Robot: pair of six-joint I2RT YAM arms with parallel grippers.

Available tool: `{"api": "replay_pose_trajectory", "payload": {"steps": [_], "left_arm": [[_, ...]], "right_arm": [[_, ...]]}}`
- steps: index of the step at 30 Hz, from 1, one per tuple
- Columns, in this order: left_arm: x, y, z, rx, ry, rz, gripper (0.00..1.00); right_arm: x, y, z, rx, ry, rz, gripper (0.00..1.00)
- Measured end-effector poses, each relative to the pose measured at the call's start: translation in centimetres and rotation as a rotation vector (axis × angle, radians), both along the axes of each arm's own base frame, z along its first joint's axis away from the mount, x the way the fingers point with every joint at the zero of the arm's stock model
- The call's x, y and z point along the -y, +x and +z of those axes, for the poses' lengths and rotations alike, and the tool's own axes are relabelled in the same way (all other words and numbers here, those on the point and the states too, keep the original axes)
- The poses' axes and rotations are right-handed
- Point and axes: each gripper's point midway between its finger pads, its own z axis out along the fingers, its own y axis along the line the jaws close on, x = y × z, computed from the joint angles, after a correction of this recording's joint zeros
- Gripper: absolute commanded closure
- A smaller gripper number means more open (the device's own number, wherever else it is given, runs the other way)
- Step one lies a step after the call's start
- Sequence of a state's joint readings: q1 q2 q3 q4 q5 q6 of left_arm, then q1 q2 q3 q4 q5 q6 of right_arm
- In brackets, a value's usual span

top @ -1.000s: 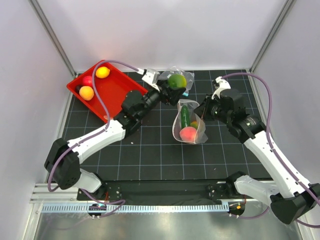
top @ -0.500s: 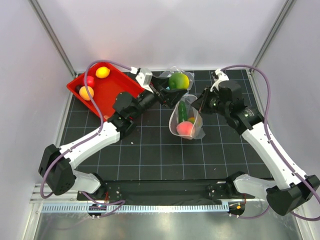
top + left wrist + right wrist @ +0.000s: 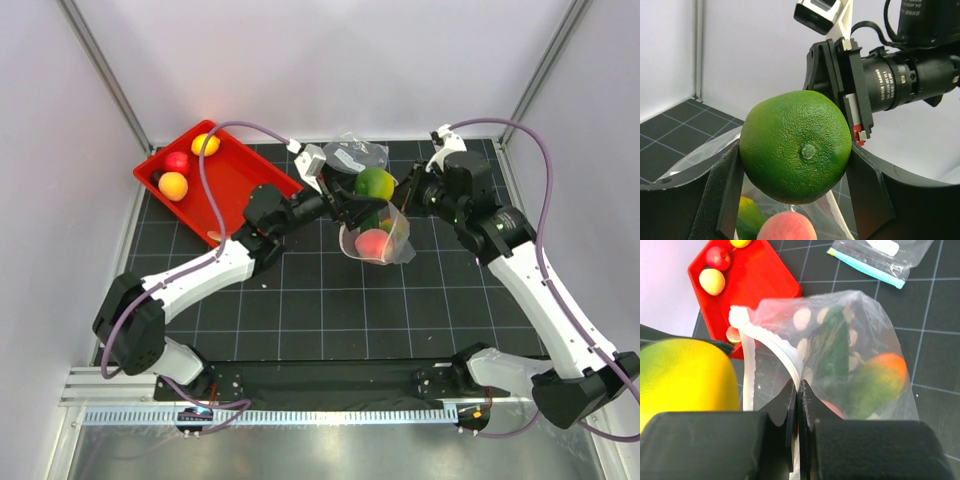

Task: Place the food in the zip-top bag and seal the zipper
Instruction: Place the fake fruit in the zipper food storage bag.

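Observation:
My left gripper [image 3: 372, 187] [image 3: 796, 192] is shut on a round green food piece [image 3: 374, 184] [image 3: 795, 145], which hangs right over the mouth of the zip-top bag [image 3: 388, 243] [image 3: 850, 340]. The same piece shows yellow-green [image 3: 685, 380] at the left of the right wrist view. My right gripper [image 3: 408, 198] [image 3: 798, 390] is shut on the bag's rim at the pale zipper [image 3: 771, 344], holding the mouth up and open. In the bag lie a pink peach [image 3: 372, 243] [image 3: 787, 227], a dark green piece [image 3: 832, 352] and an orange-green piece [image 3: 882, 372].
A red tray [image 3: 235, 185] at the back left holds a yellow fruit [image 3: 205, 144], a red one [image 3: 177, 161] and an orange one [image 3: 172, 186]. A smaller clear pouch with a teal strip [image 3: 355, 155] [image 3: 880, 255] lies behind the bag.
My left gripper has carried the green piece right and nearer, from behind the bag to over its mouth. The right gripper has shifted slightly with the bag's rim.

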State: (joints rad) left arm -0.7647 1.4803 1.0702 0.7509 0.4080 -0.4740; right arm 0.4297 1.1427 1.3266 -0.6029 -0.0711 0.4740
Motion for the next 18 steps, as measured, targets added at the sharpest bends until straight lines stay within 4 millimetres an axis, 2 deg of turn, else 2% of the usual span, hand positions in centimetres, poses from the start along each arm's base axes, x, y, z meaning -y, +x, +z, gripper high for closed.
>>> {"api": "replay_pose_trajectory", "payload": {"steps": [5,10,18], "left_arm": [[0.2,-0.8,-0.9,0.005,0.019,-0.044,0.76],[0.8,-1.3,-2.0,0.006,0.039,-0.092,0.76],[1.9,-1.5,-4.6,-0.013,0.089,-0.153,0.76]], "right_arm": [[0.9,-1.4,-1.9,0.000,0.011,-0.024,0.99],[1.4,-2.6,-2.5,0.003,0.029,-0.030,0.99],[2.2,-2.6,-3.9,-0.009,0.021,-0.078,0.99]]}}
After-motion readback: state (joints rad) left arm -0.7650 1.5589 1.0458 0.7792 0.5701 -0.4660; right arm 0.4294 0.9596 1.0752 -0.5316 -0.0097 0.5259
